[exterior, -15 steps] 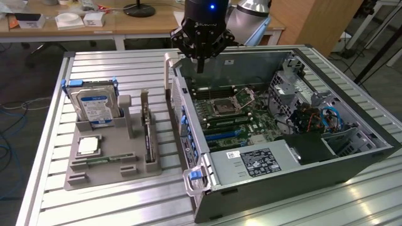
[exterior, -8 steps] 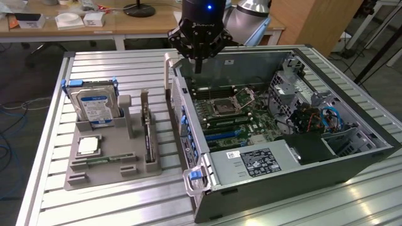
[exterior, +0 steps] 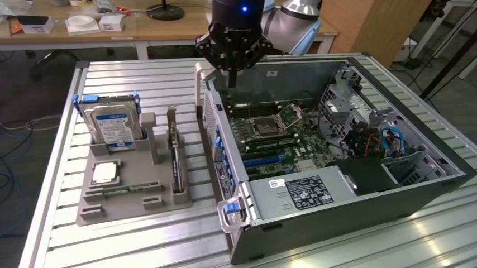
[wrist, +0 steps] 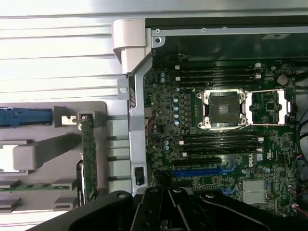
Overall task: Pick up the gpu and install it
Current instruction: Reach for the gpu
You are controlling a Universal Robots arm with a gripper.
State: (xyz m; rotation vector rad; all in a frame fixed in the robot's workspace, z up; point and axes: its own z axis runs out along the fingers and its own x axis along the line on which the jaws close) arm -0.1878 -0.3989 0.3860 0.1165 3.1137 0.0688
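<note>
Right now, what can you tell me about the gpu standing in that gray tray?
The gpu is a thin, flat, dark card with a green board edge, standing on its long edge in a slot of the gray tray, between the hard drive and the case. Only the tray touches it; the gripper hangs apart, shut, over the case's rim.

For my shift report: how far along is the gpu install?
Nothing looks done: the gpu stands in the gray holder, untouched. The gripper, shut and empty, hovers over the case edge. Left: pickup and seating; the blue slot is bare.
</note>
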